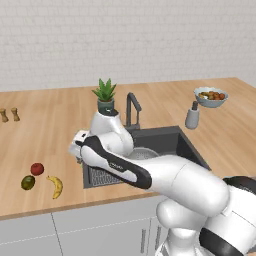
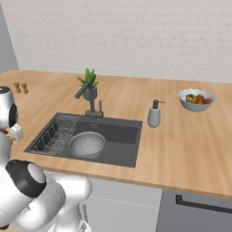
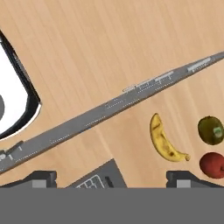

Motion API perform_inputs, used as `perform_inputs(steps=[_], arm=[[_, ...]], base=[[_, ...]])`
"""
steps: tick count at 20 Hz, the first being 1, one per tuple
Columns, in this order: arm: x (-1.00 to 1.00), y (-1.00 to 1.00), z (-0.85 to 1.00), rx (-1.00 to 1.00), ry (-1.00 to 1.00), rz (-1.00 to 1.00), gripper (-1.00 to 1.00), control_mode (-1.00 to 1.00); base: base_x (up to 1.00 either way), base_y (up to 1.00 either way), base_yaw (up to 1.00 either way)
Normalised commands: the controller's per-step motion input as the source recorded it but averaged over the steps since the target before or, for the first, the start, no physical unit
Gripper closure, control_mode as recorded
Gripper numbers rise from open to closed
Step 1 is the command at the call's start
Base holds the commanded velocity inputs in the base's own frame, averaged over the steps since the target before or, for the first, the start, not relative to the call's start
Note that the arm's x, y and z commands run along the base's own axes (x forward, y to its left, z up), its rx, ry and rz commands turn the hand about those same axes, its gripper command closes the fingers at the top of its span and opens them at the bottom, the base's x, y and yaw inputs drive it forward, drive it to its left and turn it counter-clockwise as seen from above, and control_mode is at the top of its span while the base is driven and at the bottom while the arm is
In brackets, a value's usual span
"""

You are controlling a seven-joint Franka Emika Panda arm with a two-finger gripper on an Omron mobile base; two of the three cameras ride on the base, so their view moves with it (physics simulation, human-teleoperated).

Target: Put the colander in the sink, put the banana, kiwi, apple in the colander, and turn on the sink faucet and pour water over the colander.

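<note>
Colander (image 2: 88, 144) sits in sink (image 2: 122, 131). Jaws wide, empty; banana (image 3: 163, 139) at four o'clock awaits grasping next.

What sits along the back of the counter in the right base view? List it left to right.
Two small shakers → potted plant → sink faucet → soap dispenser → bowl of mixed fruit.

White brick wall (image 1: 125, 40), wooden counter (image 1: 55, 135)
</note>
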Motion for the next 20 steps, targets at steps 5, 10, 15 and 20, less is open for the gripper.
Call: perform_inputs(steps=[5,10,15,20], arm=[[0.22,0.61,-0.38,-0.04,0.06,0.15,-1.00,-1.00],[0.02,0.51,-0.45,-0.13,0.00,0.12,-1.00,-1.00],[0.03,0.21,-0.53,-0.18,0.00,0.00,-1.00,-1.00],[0.02,0.00,-0.46,-0.12,0.00,0.00,-1.00,-1.00]], base=[[0.00,0.00,0.00],[0.00,0.00,0.00],[0.00,0.00,0.00],[0.00,0.00,0.00]])
